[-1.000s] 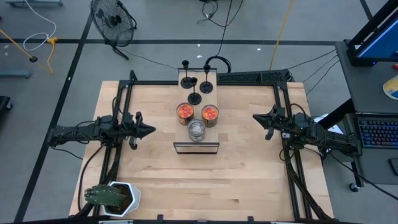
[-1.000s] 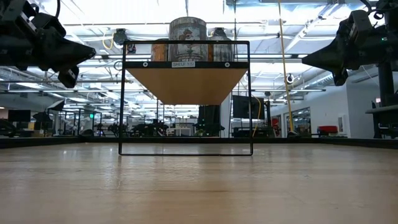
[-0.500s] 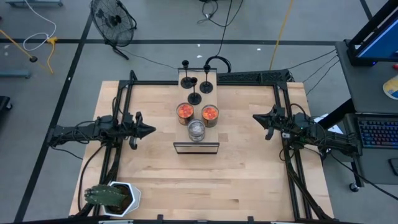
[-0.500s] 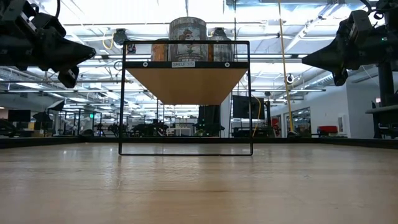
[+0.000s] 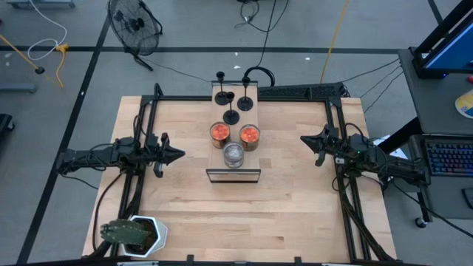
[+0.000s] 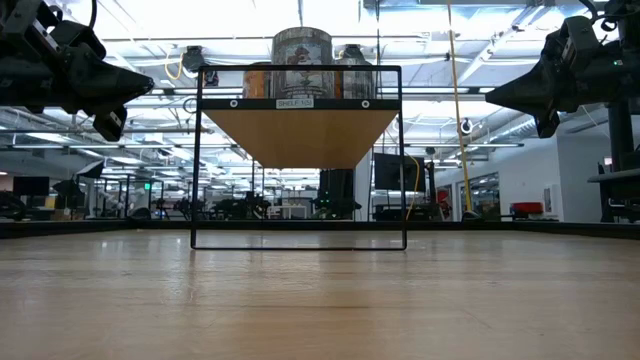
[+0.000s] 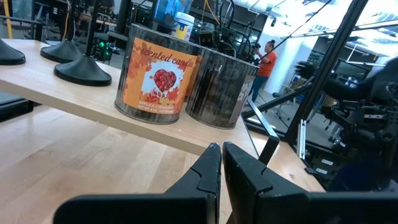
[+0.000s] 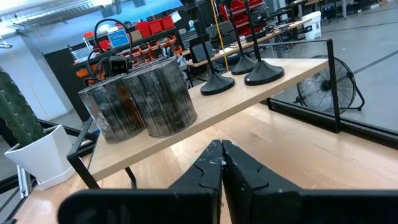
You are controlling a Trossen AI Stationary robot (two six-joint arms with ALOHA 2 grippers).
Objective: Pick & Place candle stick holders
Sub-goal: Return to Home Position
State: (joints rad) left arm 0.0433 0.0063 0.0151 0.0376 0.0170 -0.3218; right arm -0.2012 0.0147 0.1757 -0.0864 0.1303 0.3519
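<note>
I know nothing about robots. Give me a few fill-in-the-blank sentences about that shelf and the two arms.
1. The number of black holders standing on the shelf is ___.
2. The two jars next to the silvery jar have ___ tops.
3. The left end effector and the right end effector are both shut and hold ___.
4. The cactus stands at the table corner on the ___ arm's side.

Missing words: three; orange; nothing; left.

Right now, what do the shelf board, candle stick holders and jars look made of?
Shelf board: light wood, matte, visible grain.
Candle stick holders: likely black metal, satin sheen; could be plastic.
Jars: probably glass or tin, glossy reflections, paper-like orange label.
</note>
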